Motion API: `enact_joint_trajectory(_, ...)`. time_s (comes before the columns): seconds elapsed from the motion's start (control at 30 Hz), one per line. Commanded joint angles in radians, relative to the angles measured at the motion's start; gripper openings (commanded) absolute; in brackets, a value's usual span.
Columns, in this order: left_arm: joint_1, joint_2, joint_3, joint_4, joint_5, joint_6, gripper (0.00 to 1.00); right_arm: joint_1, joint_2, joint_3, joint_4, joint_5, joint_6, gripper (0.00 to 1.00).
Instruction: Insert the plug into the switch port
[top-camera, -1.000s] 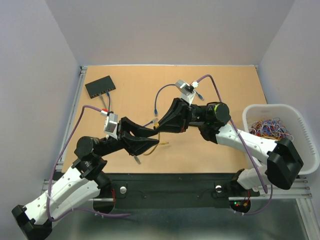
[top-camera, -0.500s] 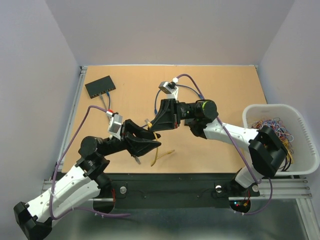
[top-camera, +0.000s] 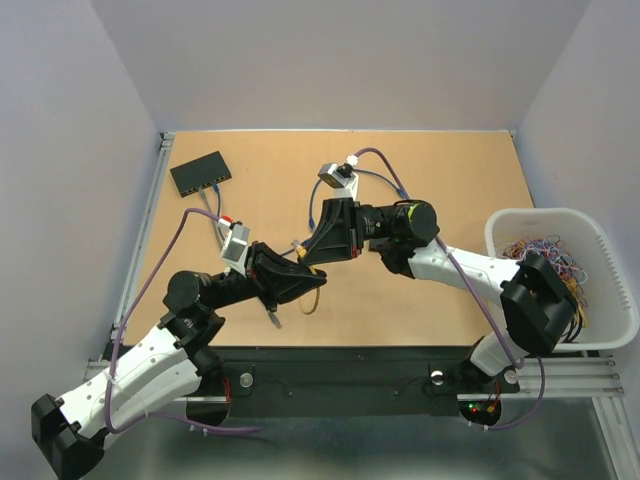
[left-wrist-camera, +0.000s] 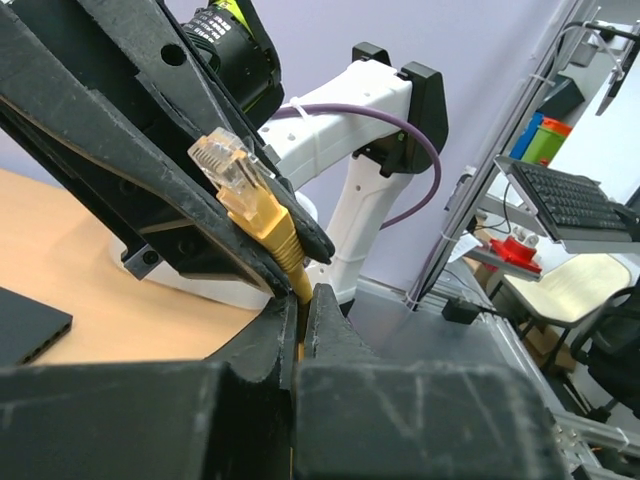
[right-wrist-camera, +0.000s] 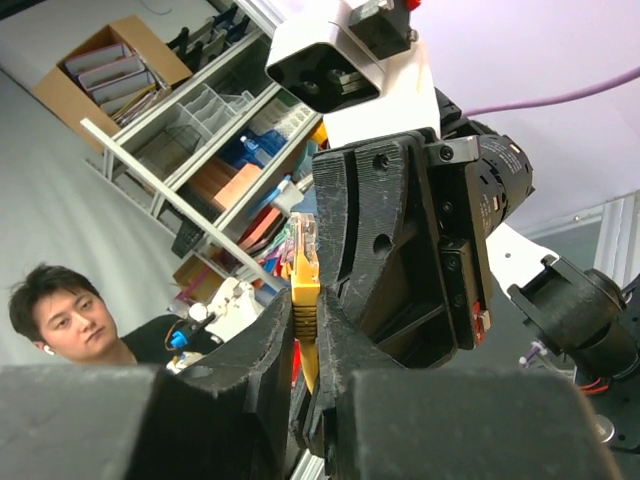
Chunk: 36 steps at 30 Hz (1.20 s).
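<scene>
The black switch (top-camera: 200, 172) lies at the table's far left, its ports facing the front. A yellow cable (top-camera: 311, 298) with a clear plug hangs between both grippers at mid table. My left gripper (top-camera: 303, 279) is shut on the yellow cable just below the clear plug (left-wrist-camera: 228, 165), jaws pinching the cord (left-wrist-camera: 298, 296). My right gripper (top-camera: 313, 254) is shut on the yellow boot below a clear plug (right-wrist-camera: 303, 240). The two grippers almost touch, fingertip to fingertip. I cannot tell whether both hold the same plug end. The switch is well apart from both.
A blue cable (top-camera: 313, 205) lies on the table behind the grippers. A small grey plug (top-camera: 273, 320) lies near the front edge. A white bin (top-camera: 600, 235) of coloured cables stands at the right. The left arm's purple cable loops near the switch.
My right gripper turned a second ago and has barely moved since. My left gripper has moved up to it and its jaws have shut on the yellow cable.
</scene>
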Motion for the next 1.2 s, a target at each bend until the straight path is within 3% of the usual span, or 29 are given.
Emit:
enact_joint_trajectory(0.0,-0.012,-0.017,0.014,0.074,-0.012,-0.007,0.0,0.0,-0.04,-0.008,0.495,0.006,-0.031,0.2)
enact_joint_trajectory(0.07,-0.012,-0.019,0.039,0.008,-0.044,0.01,0.0,0.0,-0.045,-0.014,0.484,0.009,-0.034,0.5)
enact_joint_trajectory(0.13,-0.012,-0.023,0.065,-0.081,-0.076,0.036,0.0,-0.004,-0.053,-0.022,0.437,0.008,-0.049,0.93)
enact_joint_trajectory(0.17,-0.012,-0.028,0.073,-0.111,-0.087,0.045,0.0,-0.007,-0.057,-0.027,0.405,0.008,-0.068,1.0)
enact_joint_trajectory(0.37,-0.012,-0.08,0.146,-0.376,-0.237,0.123,0.0,-0.063,-0.115,-0.077,0.108,0.015,-0.245,1.0)
enact_joint_trajectory(0.4,-0.012,-0.088,0.156,-0.439,-0.283,0.142,0.0,-0.078,-0.153,-0.082,0.034,0.04,-0.347,1.0)
enact_joint_trajectory(0.47,-0.012,-0.091,0.179,-0.49,-0.322,0.151,0.0,-0.083,-0.218,-0.079,-0.3,0.144,-0.512,0.96)
enact_joint_trajectory(0.53,-0.012,-0.094,0.182,-0.527,-0.359,0.153,0.0,-0.075,-0.307,-0.042,-0.591,0.263,-0.782,0.84)
enact_joint_trajectory(0.57,-0.012,-0.094,0.18,-0.533,-0.366,0.151,0.0,-0.073,-0.325,-0.03,-0.77,0.325,-0.834,0.77)
enact_joint_trajectory(0.63,-0.014,-0.085,0.177,-0.543,-0.382,0.143,0.0,-0.072,-0.359,-0.024,-0.833,0.429,-0.893,0.59)
enact_joint_trajectory(0.7,-0.014,-0.067,0.176,-0.551,-0.4,0.143,0.0,-0.069,-0.373,-0.024,-0.867,0.457,-0.905,0.52)
enact_joint_trajectory(0.97,-0.014,-0.047,0.185,-0.57,-0.423,0.148,0.0,0.012,-0.326,0.064,-1.019,0.589,-1.02,0.52)
enact_joint_trajectory(1.17,-0.015,-0.042,0.186,-0.574,-0.428,0.15,0.0,0.074,-0.289,0.082,-1.024,0.646,-1.056,0.52)
